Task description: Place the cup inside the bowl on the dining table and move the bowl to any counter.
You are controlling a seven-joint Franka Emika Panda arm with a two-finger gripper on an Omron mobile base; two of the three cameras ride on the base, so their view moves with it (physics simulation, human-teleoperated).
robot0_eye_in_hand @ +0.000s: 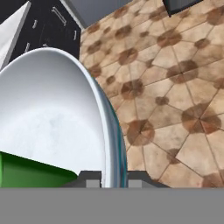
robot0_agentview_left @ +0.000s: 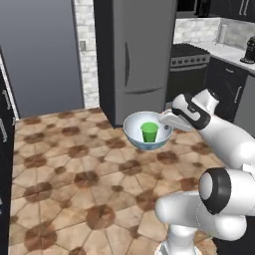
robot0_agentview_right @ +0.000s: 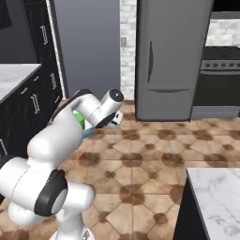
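The end effector (robot0_eye_in_hand: 107, 180) pinches the rim of the bowl (robot0_agentview_left: 146, 133), one finger inside the wall and one outside, holding it in the air above the tiled floor (robot0_agentview_left: 74, 169). The green cup (robot0_agentview_left: 149, 131) stands inside the bowl. In the right base view the arm hides most of the bowl, and a marble surface (robot0_agentview_right: 220, 197) shows at lower right. A grey fridge (robot0_agentview_left: 139, 55) and a black oven (robot0_agentview_left: 189, 69) stand behind.
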